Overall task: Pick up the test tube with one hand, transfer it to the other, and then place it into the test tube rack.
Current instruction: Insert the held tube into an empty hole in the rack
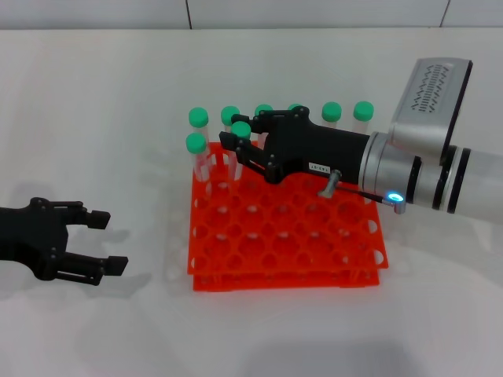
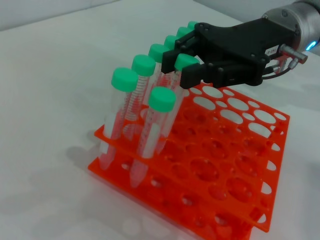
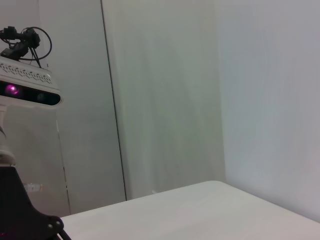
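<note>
The test tube [image 1: 241,130], clear with a green cap, leans in the orange-red test tube rack [image 1: 314,236] near its far left corner, its lower end down in a hole. My right gripper [image 1: 236,133], black with a white label, reaches in over the rack and is shut on the tube just under the cap. The left wrist view shows the same grip [image 2: 183,75] on the test tube [image 2: 186,62] above the rack [image 2: 225,165]. My left gripper [image 1: 110,242] is held open and empty above the table, left of the rack.
Several other green-capped tubes [image 1: 332,111] stand along the rack's far row and left side, close around the held one. The white table [image 1: 102,118] lies around the rack. The right wrist view shows a wall, a camera unit [image 3: 27,90], the white table top and part of the gripper.
</note>
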Robot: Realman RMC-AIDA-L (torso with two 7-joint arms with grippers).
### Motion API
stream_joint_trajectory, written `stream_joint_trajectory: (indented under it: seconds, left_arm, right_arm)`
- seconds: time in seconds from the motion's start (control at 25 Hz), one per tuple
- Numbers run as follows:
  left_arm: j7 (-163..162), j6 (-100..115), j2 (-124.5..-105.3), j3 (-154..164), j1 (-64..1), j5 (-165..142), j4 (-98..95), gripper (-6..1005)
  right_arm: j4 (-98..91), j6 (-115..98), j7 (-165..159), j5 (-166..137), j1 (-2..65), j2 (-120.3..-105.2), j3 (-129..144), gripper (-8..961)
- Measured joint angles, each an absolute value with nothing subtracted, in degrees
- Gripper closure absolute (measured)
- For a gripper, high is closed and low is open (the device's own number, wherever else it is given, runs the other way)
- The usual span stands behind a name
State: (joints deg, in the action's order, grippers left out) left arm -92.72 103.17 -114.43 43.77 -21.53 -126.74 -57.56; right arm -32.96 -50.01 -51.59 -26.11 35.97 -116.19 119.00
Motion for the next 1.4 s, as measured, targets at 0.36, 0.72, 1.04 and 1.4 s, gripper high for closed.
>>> stream_joint_trajectory:
  seconds: [0.36,0.72,1.04,1.4]
  left_arm:
    - [-92.7,103.3,-114.50,43.8,-21.4,-126.7,-57.6,111]
    - [-92.7,103.3,-114.52,43.8,-21.2,-126.7,-57.6,111]
    - [-92.6,103.3,-114.51,43.8,-21.2,-126.7,-57.6,111]
    - [-92.6,103.3,-114.51,43.9,-21.2,-126.7,-57.6,111]
  right_arm:
    - [-33.2,-50.0,-51.8,-26.1,36.1,-116.19,119.6,687]
    - [-33.3,-50.0,-52.0,-26.1,36.2,-116.19,119.7,687]
    - [-33.3,-50.0,-52.0,-26.1,36.4,-116.19,120.0,688]
    - [-33.4,-50.1,-52.0,-26.1,36.5,-116.19,120.3,688]
